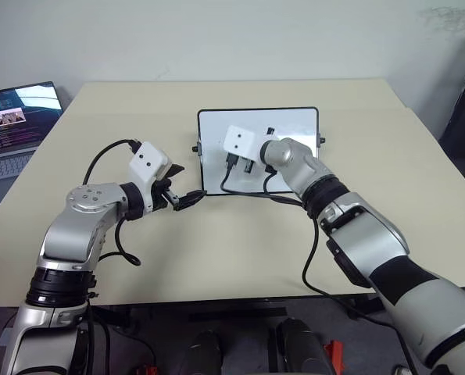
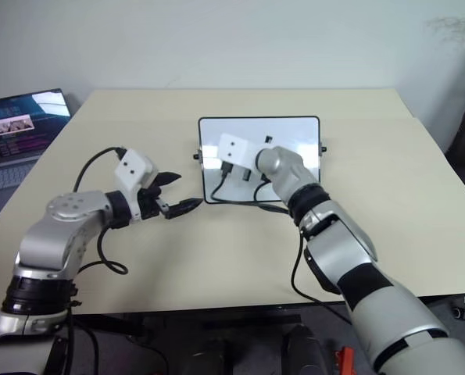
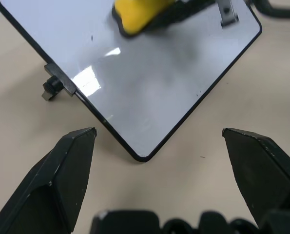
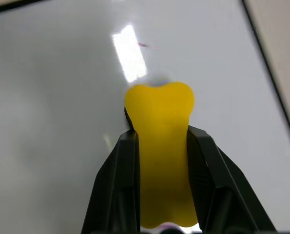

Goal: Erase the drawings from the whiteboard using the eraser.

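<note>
Now your right gripper (image 4: 162, 161) is squeezing the soft yellow eraser (image 4: 160, 146) by its sides, down on the slippery whiteboard (image 1: 295, 125), so hold it there and rub gently, while your left gripper (image 3: 159, 146) waits wide open nearby.
</note>
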Robot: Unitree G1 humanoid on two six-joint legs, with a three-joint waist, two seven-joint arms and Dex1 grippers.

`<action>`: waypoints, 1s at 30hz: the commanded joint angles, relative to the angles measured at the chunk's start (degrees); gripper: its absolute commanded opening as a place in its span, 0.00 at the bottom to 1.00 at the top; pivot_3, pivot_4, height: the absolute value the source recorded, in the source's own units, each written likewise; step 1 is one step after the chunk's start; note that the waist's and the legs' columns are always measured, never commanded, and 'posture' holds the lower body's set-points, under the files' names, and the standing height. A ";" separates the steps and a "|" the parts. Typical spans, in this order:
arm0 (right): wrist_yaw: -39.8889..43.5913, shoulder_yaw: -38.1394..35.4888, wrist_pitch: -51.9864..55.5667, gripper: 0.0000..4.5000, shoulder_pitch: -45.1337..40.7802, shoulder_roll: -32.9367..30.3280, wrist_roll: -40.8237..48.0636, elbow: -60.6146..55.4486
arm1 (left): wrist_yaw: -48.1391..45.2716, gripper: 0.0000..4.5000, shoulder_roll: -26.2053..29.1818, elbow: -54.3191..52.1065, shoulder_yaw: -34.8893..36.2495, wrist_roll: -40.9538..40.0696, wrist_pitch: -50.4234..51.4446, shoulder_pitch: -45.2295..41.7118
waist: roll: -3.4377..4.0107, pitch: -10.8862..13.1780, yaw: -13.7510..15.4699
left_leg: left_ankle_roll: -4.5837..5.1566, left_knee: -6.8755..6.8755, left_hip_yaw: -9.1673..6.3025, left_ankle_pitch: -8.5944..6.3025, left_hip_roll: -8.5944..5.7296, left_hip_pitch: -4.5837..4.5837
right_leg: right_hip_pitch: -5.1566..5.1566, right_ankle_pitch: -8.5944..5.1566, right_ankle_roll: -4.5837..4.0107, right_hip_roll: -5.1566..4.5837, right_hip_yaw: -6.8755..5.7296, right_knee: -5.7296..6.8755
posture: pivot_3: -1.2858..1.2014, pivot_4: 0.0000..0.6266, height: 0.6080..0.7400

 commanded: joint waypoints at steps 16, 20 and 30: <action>-3.44 -2.32 -0.61 0.21 -5.98 6.66 0.97 4.21 | 1.05 1.00 -0.39 -5.14 1.77 -1.27 0.60 2.12 | 0.04 0.03 -1.50 | -0.01 -0.13 0.03 -0.02 0.33 -0.25 | -0.36 0.00 -0.06 0.34 -0.01 -0.03 | 0.52 0.24 1.00; -7.06 -2.87 -0.84 0.21 -7.74 7.55 0.90 5.71 | 1.83 1.00 -0.84 -6.91 1.50 -1.38 1.60 2.69 | 0.04 0.04 -1.25 | -0.06 -0.18 0.04 -0.05 0.39 -0.63 | -0.76 0.12 -0.38 0.38 -0.02 -0.04 | 0.52 0.24 1.00; -11.97 -0.96 -1.90 0.21 -8.52 10.71 -1.22 7.69 | 2.25 1.00 1.05 -6.52 1.43 0.49 1.76 4.43 | 0.06 0.04 -1.29 | -0.15 -0.21 0.07 -0.12 0.51 -0.90 | -0.97 0.08 -0.51 0.50 -0.07 -0.07 | 0.52 0.24 1.00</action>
